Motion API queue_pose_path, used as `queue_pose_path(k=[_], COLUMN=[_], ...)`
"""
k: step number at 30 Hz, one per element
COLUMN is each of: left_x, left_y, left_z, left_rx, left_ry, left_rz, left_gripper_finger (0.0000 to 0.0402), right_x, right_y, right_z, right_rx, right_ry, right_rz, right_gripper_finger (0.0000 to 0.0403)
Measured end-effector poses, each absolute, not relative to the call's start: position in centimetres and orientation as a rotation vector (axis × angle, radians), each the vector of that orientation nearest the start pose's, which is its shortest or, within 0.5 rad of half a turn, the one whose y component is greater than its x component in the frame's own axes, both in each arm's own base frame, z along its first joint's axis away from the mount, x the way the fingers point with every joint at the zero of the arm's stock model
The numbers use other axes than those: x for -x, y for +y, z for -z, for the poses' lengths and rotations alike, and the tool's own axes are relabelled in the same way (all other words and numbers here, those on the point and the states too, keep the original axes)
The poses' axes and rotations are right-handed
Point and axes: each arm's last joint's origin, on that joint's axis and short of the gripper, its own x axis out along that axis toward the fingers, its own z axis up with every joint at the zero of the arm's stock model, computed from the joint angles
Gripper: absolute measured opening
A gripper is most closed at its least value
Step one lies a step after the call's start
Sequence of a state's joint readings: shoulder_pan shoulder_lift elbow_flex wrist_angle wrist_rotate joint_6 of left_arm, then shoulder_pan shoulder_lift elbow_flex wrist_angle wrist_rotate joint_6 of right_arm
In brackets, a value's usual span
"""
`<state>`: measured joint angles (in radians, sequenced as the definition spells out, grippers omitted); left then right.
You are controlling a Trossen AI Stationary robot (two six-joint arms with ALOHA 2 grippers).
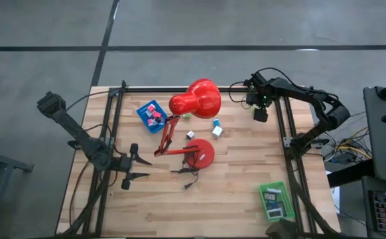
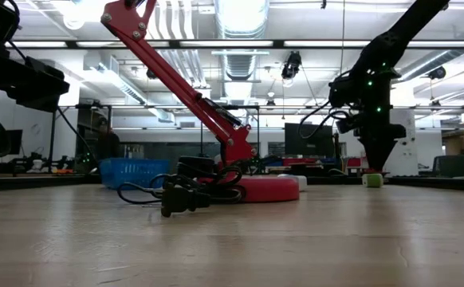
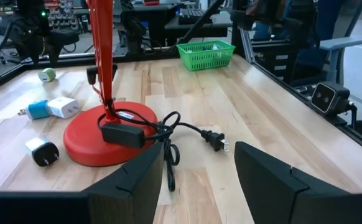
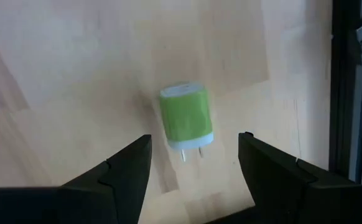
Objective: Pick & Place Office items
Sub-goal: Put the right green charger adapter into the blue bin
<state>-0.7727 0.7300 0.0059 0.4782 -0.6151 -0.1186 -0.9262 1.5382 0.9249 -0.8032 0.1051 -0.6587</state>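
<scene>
1. A green charger (image 4: 186,116) lies flat on the table (image 1: 246,186), its two prongs showing at one end, framed between the open fingers (image 4: 122,171) of the right gripper (image 4: 193,163), which hangs above it without touching.
2. From overhead, the right gripper (image 1: 260,114) sits at about one o'clock on the table, near the far right corner; the charger itself is hidden beneath it there.
3. At table level the green charger (image 2: 371,180) rests just under the right arm's tip.
4. Toward the table's centre, a teal block (image 1: 215,123) and a white block (image 1: 217,131) lie side by side, with a small dark-and-white plug (image 1: 190,135) beside them, all close to the lamp (image 1: 196,99).
5. The lamp's round red base (image 1: 201,153) stands at centre, its black cord (image 3: 187,130) coiled in front.
6. A blue tray (image 1: 151,113) at eleven o'clock holds pink and white pieces; a green tray (image 1: 275,200) at five o'clock holds dark and white flat items.
7. The left gripper (image 1: 138,166) waits at eight o'clock, fingers (image 3: 131,180) open and empty, pointed at the lamp base.
</scene>
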Motion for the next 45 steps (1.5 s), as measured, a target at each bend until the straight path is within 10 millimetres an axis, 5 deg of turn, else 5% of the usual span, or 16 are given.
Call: queue_pose_path(k=[13,45], left_x=[-10.8,-10.8], left_y=[-8.2,-8.2], left_z=[-14.0,-14.0], left_rx=[-0.042,-0.057], left_ry=[0.197,0.196], left_rz=[0.146,0.147], left_gripper_finger=[0.0202,0.0202], right_x=[-16.7,-16.6], right_y=[-22.9,-22.9], right_z=[-16.4,-15.1], right_rx=[-0.174,-0.177], right_ry=[1.637,1.593], right_rz=[0.283,0.275], right_gripper_finger=[0.0231,0.0211])
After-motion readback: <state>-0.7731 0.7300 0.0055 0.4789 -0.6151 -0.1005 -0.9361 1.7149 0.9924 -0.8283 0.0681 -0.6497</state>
